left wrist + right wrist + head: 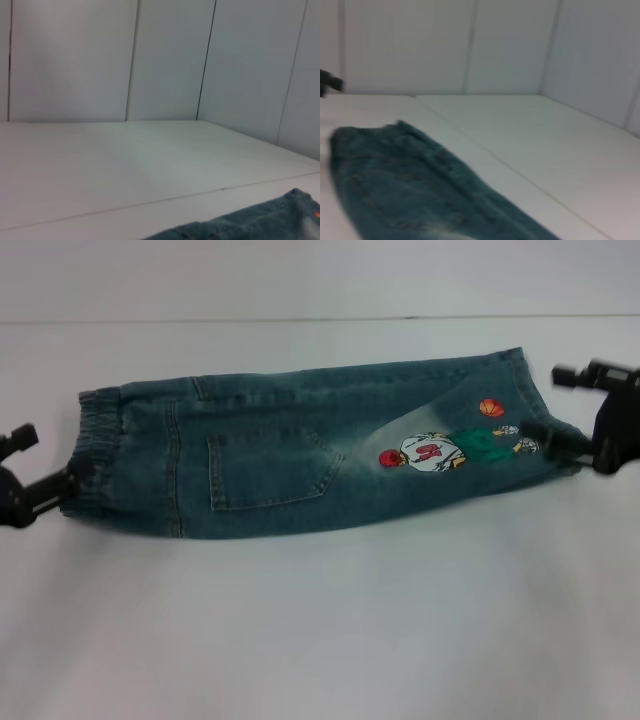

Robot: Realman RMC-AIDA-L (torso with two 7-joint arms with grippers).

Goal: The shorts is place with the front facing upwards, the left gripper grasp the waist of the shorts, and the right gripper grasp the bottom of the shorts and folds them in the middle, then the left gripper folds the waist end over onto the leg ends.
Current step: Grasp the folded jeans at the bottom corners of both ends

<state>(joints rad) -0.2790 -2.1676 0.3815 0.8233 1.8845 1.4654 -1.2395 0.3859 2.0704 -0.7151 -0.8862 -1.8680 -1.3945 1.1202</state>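
Note:
The shorts (300,445) lie folded lengthwise across the table, with the back pocket (270,470) and the cartoon patch (440,450) facing up. The ruffled waist (95,450) points left and the leg ends (530,405) point right. My left gripper (50,455) sits at the waist, open, its lower finger hovering above the elastic band. At the hems my right gripper (540,400) is open, one finger (550,433) lying over the cuff and the other off the cloth. The left wrist view shows only a strip of the shorts (250,225). In the right wrist view the shorts (395,190) stretch away.
A white table (320,620) carries the shorts, with bare surface in front and behind. White wall panels (165,60) rise at the table's far edge. A dark piece (330,80), apparently the other arm, shows at the right wrist view's edge.

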